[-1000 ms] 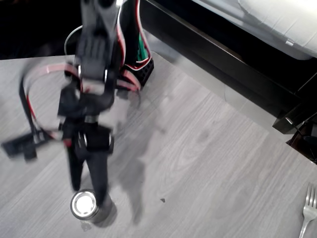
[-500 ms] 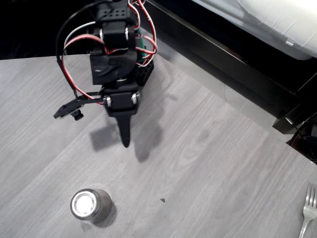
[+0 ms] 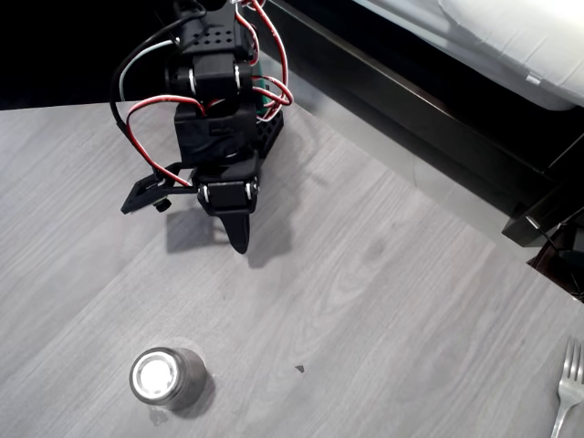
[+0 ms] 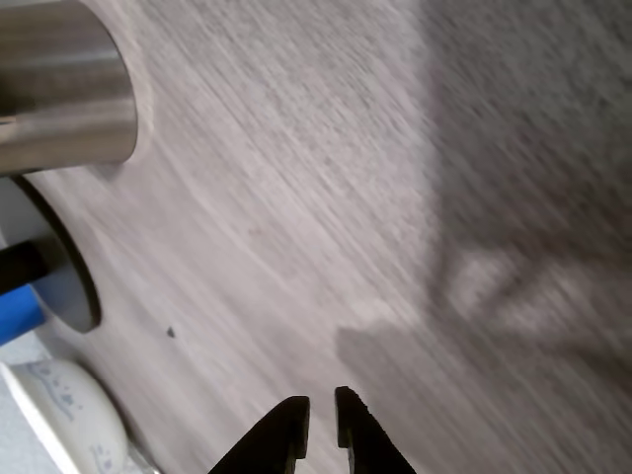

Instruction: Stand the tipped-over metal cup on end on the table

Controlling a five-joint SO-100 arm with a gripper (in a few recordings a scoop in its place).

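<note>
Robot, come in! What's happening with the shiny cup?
Pincer nearly shut, empty. Metal cup upright on table, apart from pincer. Nothing between them.

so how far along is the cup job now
Done, by the look of it: the small shiny steel cup stands on end on the light-grey wood-grain table, one round end facing up in the overhead view. In hand: nothing; the black gripper is nearly closed, empty and apart from the cup. Left: apparently nothing.

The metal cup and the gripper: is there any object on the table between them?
Nothing visible stands between them. In the overhead view only bare table lies between the gripper and the metal cup, which stands upright. The fork lies far off at the right edge.
</note>
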